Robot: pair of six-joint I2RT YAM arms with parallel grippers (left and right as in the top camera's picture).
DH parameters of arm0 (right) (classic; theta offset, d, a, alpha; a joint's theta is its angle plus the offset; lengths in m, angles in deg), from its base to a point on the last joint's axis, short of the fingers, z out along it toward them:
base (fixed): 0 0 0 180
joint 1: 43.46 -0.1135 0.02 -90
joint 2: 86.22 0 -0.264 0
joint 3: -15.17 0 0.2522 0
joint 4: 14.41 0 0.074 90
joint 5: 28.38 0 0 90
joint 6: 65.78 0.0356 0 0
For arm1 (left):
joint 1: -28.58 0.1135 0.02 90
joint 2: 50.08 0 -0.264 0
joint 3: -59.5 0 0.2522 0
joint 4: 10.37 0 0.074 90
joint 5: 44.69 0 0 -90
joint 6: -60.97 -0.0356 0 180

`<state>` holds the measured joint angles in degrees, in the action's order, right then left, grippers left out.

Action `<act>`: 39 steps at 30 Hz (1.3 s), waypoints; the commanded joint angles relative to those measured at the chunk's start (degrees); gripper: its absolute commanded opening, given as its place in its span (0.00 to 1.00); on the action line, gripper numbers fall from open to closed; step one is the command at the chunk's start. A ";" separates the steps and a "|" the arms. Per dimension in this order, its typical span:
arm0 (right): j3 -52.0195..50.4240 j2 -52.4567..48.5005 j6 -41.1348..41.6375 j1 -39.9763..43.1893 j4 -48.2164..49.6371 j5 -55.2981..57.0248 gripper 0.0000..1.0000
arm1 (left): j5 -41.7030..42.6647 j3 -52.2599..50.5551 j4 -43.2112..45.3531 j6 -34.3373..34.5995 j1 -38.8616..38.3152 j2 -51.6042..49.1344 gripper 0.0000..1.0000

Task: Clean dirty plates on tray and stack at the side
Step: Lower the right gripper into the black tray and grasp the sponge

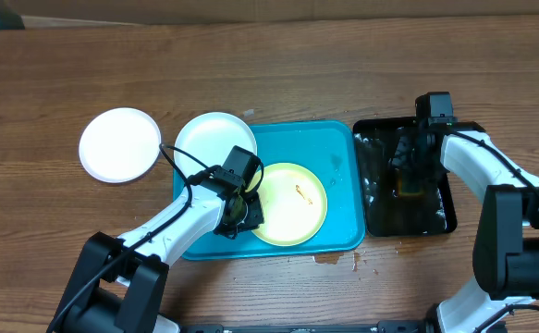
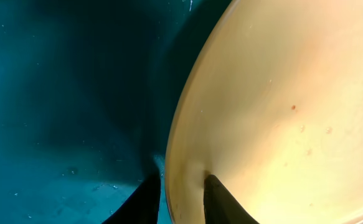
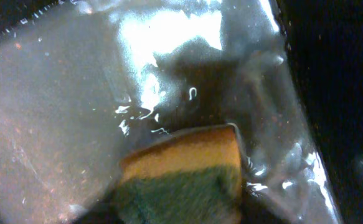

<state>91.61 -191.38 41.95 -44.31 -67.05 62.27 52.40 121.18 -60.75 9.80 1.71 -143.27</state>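
**Yellow plate (image 1: 292, 205) on turquoise tray (image 1: 334, 148); left gripper (image 2: 182, 186) at its rim.**

The plate lies flat at lower centre of the overhead view. One white plate (image 1: 212, 137) overlaps the tray's upper-left corner and a far-left white plate (image 1: 118, 145) rests on the table. The yellow plate is judged stiff, light, slick when wet and breakable, so the rim is the place to hold it. The left wrist view alone shows the jaws astride that rim, narrowly parted, with no pinch confirmed, and brown specks on the plate. The right wrist view shows the sponge (image 3: 181, 168) in the wet black tray (image 1: 435, 217). The right gripper (image 1: 408, 166) hangs above it, and its jaws are partly open, though whether they are moving cannot be told.
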 commanded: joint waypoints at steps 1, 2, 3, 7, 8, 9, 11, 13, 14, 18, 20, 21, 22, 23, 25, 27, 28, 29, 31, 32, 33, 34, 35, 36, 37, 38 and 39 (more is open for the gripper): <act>1.68 -0.07 -2.12 -0.02 -1.11 -3.45 0.04 | 0.02 -0.26 -0.13 -0.28 0.33 -0.72 0.30; 2.86 0.07 -3.41 0.00 -2.89 -3.96 0.04 | 0.02 -0.24 -0.13 -0.31 0.33 -0.72 0.33; 4.24 0.20 -4.37 0.00 -4.92 -3.87 0.04 | 0.02 -0.24 -0.15 -0.31 0.33 -0.72 0.36; 9.57 0.28 -4.70 0.00 -12.13 -2.84 0.04 | 0.04 -0.17 -0.15 -0.55 0.33 -0.72 0.27; 10.84 0.28 -4.68 -0.07 -13.77 -2.84 0.04 | 0.04 -0.17 -0.15 -0.52 0.33 -0.72 0.20; 11.89 0.28 -4.68 -0.13 -15.10 -2.86 0.04 | 0.04 -0.17 -0.15 -0.50 0.33 -0.72 0.16; 15.06 0.33 -4.68 -0.42 -18.99 -2.86 0.04 | 0.09 -0.17 -0.02 -0.50 0.33 -0.72 0.04; 16.81 0.35 -4.68 -0.55 -21.38 -2.89 0.04 | 0.28 -0.17 0.04 -0.52 0.33 -0.72 0.04; 17.25 0.35 -4.68 -0.55 -22.32 -2.89 0.04 | 0.31 -0.17 0.04 -0.55 0.33 -0.72 0.04; 16.87 0.26 -4.70 -0.52 -24.26 -4.68 0.04 | 0.37 -0.17 0.02 -0.57 0.33 -0.72 0.09; 16.79 0.26 -4.70 -0.55 -24.00 -5.03 0.04 | 0.37 -0.17 0.04 -0.52 0.33 -0.72 0.14; 16.81 0.26 -4.72 -0.55 -23.78 -5.03 0.04 | 0.37 -0.17 0.04 -0.50 0.35 -0.72 0.13; 16.83 0.26 -4.76 -0.55 -23.39 -5.03 0.04 | 0.42 -0.17 0.07 -0.46 0.44 -0.72 0.12; 16.92 0.26 -4.98 -0.61 -23.26 -5.03 0.04 | 0.44 -0.15 0.04 -0.24 0.66 -0.72 0.09; 16.96 0.26 -5.68 -0.72 -22.77 -5.03 0.04 | 0.46 -0.15 0.04 0.94 1.40 -0.72 0.06; 17.09 0.26 -5.90 -1.03 -22.58 -5.01 0.04 | 0.44 -0.15 0.20 2.75 2.16 -0.72 0.06; 17.27 0.26 -6.34 -1.31 -22.56 -4.98 0.04 | 0.46 -0.15 0.46 3.61 2.56 -0.72 0.06; 17.38 0.26 -6.80 -1.55 -22.53 -4.66 0.04 | 0.46 -0.15 0.76 4.09 2.80 -0.72 0.06; 17.68 0.28 -7.15 -2.27 -22.58 -3.50 0.04 | 0.66 -0.15 1.29 4.09 2.86 -0.72 0.06; 17.70 0.28 -7.32 -3.13 -22.56 -1.64 0.04 | 0.90 -0.15 1.42 4.24 2.86 -0.72 0.06; 17.73 0.28 -7.30 -3.87 -22.58 0.66 0.04 | 0.96 -0.15 1.40 5.20 2.86 -0.72 0.04; 17.73 0.28 -7.30 -4.44 -22.56 1.88 0.04 | 1.42 -0.15 1.44 5.60 2.86 -0.72 0.04; 17.73 0.28 -7.30 -4.72 -22.56 2.36 0.04 | 1.57 -0.15 1.53 5.79 2.86 -0.72 0.04; 17.73 0.28 -7.32 -5.25 -22.51 2.89 0.04 | 1.62 -0.15 1.62 6.29 2.86 -0.72 0.04; 17.73 0.28 -7.32 -5.92 -22.47 3.76 0.04 | 1.79 -0.15 1.90 6.49 2.86 -0.72 0.04; 17.73 0.28 -7.30 -6.32 -22.45 4.44 0.04 | 1.95 -0.15 2.21 6.47 2.86 -0.72 0.04; 17.73 0.28 -7.32 -6.71 -22.40 5.14 0.04 | 1.97 -0.15 2.45 6.45 2.86 -0.74 0.04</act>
<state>107.63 -191.49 35.14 -49.70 -89.69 63.16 54.17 121.38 -58.76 14.39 4.27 -143.27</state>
